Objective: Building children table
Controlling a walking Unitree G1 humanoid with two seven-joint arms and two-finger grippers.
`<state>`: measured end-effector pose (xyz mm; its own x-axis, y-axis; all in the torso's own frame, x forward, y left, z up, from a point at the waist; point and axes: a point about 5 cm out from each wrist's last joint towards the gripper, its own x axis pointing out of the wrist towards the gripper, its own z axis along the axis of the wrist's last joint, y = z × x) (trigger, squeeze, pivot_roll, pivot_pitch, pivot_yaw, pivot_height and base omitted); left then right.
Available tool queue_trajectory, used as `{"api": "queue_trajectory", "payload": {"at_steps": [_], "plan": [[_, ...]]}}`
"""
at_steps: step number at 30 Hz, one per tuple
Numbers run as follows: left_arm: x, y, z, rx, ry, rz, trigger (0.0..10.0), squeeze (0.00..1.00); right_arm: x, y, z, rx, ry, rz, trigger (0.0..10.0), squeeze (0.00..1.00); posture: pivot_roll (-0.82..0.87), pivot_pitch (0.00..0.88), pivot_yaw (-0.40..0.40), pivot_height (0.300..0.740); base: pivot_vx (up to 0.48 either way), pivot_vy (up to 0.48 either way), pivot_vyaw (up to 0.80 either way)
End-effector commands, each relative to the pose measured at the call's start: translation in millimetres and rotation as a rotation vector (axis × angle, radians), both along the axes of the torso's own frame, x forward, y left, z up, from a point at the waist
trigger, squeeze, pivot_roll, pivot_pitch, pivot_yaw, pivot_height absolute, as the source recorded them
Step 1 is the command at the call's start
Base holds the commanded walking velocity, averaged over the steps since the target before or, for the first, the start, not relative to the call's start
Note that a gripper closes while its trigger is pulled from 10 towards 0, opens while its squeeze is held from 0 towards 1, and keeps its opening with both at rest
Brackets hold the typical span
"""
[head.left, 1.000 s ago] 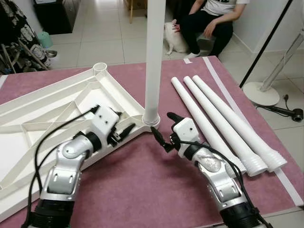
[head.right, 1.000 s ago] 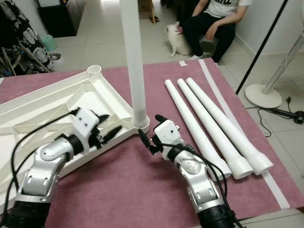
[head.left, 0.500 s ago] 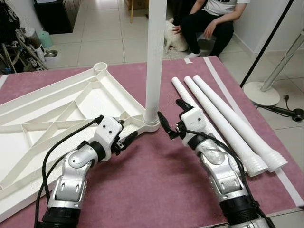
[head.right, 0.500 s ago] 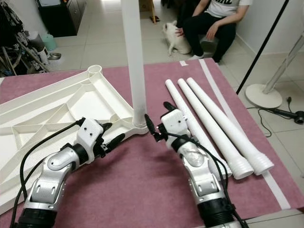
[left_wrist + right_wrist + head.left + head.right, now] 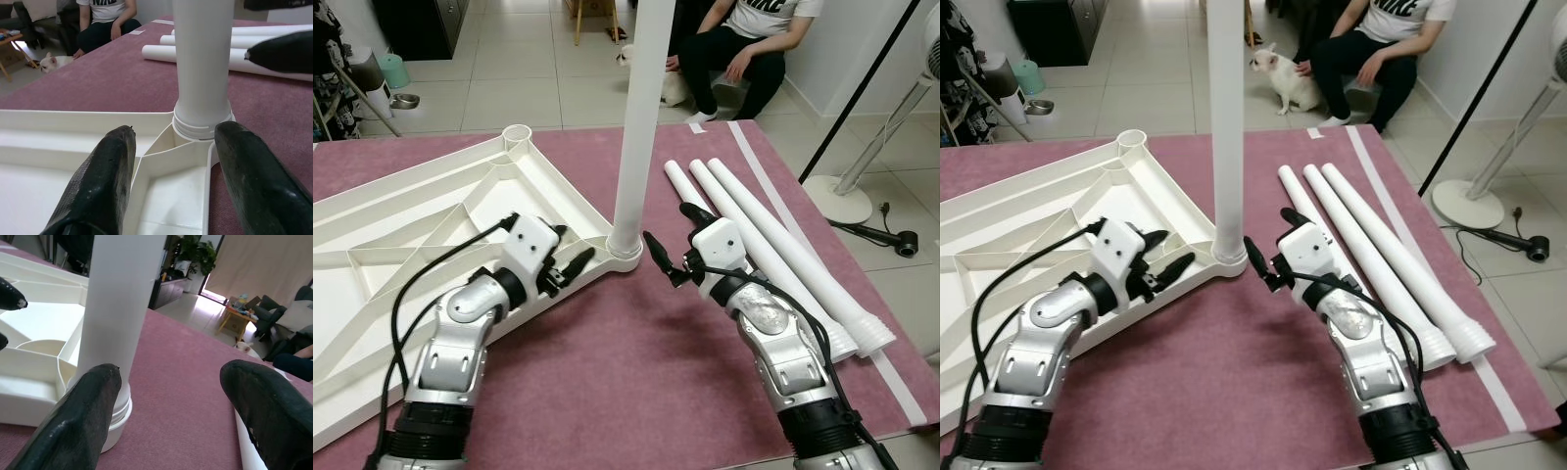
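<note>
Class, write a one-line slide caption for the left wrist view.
Open left tool faces the upright white table leg seated in the upturned tabletop's corner socket, spare legs lying behind.

The tabletop (image 5: 431, 211), the upright leg (image 5: 636, 127) and three loose legs (image 5: 773, 245) are plain white. The mat (image 5: 636, 372) beneath is dusty rose. Both arms are silver with black fingers.

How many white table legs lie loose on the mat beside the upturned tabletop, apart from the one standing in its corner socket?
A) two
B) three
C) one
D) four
B: three loose legs lie side by side on the maroon mat to the robot's right, while a fourth leg stands upright in the corner socket of the tabletop, with the left claw and right claw open on either side of its base.
</note>
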<state>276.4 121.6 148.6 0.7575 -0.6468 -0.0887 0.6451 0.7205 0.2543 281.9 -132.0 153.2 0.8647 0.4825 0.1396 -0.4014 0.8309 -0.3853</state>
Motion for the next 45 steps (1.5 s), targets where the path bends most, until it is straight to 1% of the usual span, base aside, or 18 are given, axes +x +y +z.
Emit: {"api": "queue_trajectory", "payload": {"at_steps": [1,3,7,8,9,12,13,14,18,20,23,26,29,33,36,40,41,45], "plan": [[-2.4,1.5,0.1,0.037,-0.006,-0.014,10.0,0.0,1.3,5.5,2.7,0.0,-0.011,0.008,10.0,0.0,-0.05,0.0,0.006,0.74,0.0,0.0,0.0],[-3.0,2.4,1.0,0.052,-0.011,-0.028,10.0,0.0,1.7,7.1,2.8,0.005,-0.011,0.011,10.0,0.0,-0.05,0.0,0.006,0.74,0.0,0.0,0.0],[-5.5,22.8,8.5,0.251,-0.026,-0.141,10.0,0.0,3.1,24.2,-1.9,-0.013,0.008,0.114,10.0,0.0,0.0,0.0,0.019,0.74,0.0,0.0,0.0],[-7.7,34.4,8.8,0.341,0.005,-0.197,10.0,0.0,5.3,29.9,-1.4,-0.032,0.006,0.15,10.0,0.0,0.0,0.0,0.019,0.74,0.0,0.0,0.0],[-7.7,34.4,8.8,0.341,0.005,-0.197,10.0,0.0,5.3,29.9,-1.4,-0.032,0.006,0.15,10.0,0.0,0.0,0.0,0.019,0.74,0.0,0.0,0.0],[-12.2,56.5,-1.3,0.45,0.121,-0.234,10.0,0.0,8.8,31.7,-0.4,-0.034,0.005,0.159,10.0,0.0,0.02,0.0,0.021,0.74,0.0,0.0,0.0],[-12.2,56.5,-1.3,0.45,0.121,-0.234,10.0,0.0,8.8,31.7,-0.4,-0.034,0.005,0.159,10.0,0.0,0.02,0.0,0.021,0.74,0.0,0.0,0.0],[-16.0,70.1,-6.4,0.479,0.186,-0.239,10.0,0.0,8.6,32.7,-1.2,-0.034,0.006,0.163,10.0,0.0,0.03,0.0,0.025,0.74,0.0,0.0,0.0],[-19.6,77.8,-8.2,0.475,0.23,-0.24,10.0,0.0,7.7,32.7,-2.4,-0.035,0.007,0.164,10.0,0.0,0.03,0.0,0.025,0.74,0.0,0.0,0.0],[-33.4,87.5,-9.5,0.484,0.277,-0.271,10.0,0.0,5.6,29.4,-6.4,-0.036,0.017,0.153,10.0,0.0,0.03,0.0,0.033,0.74,0.0,0.0,0.0],[-41.7,92.1,-10.0,0.487,0.305,-0.297,10.0,0.0,4.5,27.6,-8.8,-0.038,0.022,0.148,10.0,0.0,0.03,0.0,0.035,0.74,0.0,0.0,0.0],[-39.1,97.5,-16.9,0.532,0.311,-0.255,10.0,0.0,4.5,27.1,-10.1,-0.038,0.024,0.145,10.0,0.0,0.03,0.0,0.034,0.74,0.0,0.0,0.0],[-35.4,90.7,-0.9,0.384,0.294,-0.25,10.0,0.0,5.1,26.7,-10.0,-0.038,0.023,0.146,10.0,0.0,0.03,0.0,0.035,0.74,0.0,0.0,0.0],[-36.2,95.1,8.4,0.36,0.287,-0.259,10.0,0.0,5.4,25.2,-10.9,-0.041,0.023,0.143,10.0,0.0,0.03,0.0,0.04,0.74,0.0,0.0,0.0],[-45.0,95.4,20.9,0.286,0.29,-0.291,10.0,0.0,4.3,24.1,-12.1,-0.04,0.025,0.137,10.0,0.0,0.03,0.0,0.042,0.74,0.0,0.0,0.0],[-55.6,94.6,14.9,0.352,0.31,-0.32,10.0,0.0,3.3,23.7,-13.8,-0.039,0.029,0.132,10.0,0.0,0.03,0.0,0.047,0.74,0.0,0.0,0.0],[-63.0,91.5,3.2,0.414,0.329,-0.335,10.0,0.0,2.8,23.7,-14.9,-0.037,0.031,0.129,10.0,0.0,0.03,0.0,0.048,0.74,0.0,0.0,0.0],[-63.0,85.3,-8.8,0.43,0.341,-0.318,10.0,0.0,3.0,24.5,-15.2,-0.035,0.032,0.129,10.0,0.0,0.04,0.0,0.048,0.74,0.0,0.0,0.0]]}}
